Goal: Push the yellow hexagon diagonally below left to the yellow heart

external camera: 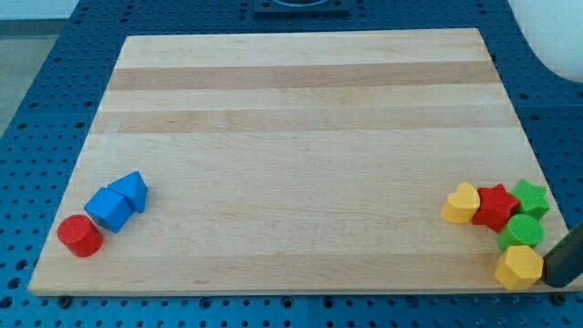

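Camera view: yellow hexagon (519,267) lies at the board's bottom right corner, my tip (549,276) against its right side.

My tip is a bare rod, nothing held. The yellow heart (461,203) sits up and left of the hexagon, touching a red star (496,207); a green cylinder (522,232) crowds the hexagon's top, a green star (530,198) beyond. Judged light, rigid, likely to slide freely; push on a flat right face, centred, or it may spin.
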Action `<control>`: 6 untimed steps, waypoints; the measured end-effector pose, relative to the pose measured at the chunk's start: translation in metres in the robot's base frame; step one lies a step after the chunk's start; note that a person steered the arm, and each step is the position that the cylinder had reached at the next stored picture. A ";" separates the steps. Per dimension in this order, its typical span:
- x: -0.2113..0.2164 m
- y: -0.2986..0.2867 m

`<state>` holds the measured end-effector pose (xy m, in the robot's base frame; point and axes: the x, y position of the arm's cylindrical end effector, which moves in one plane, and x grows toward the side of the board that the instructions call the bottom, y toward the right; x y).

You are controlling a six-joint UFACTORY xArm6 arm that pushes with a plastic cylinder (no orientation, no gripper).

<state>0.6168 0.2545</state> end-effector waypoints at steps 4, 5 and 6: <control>-0.022 -0.083; -0.023 -0.080; -0.025 -0.026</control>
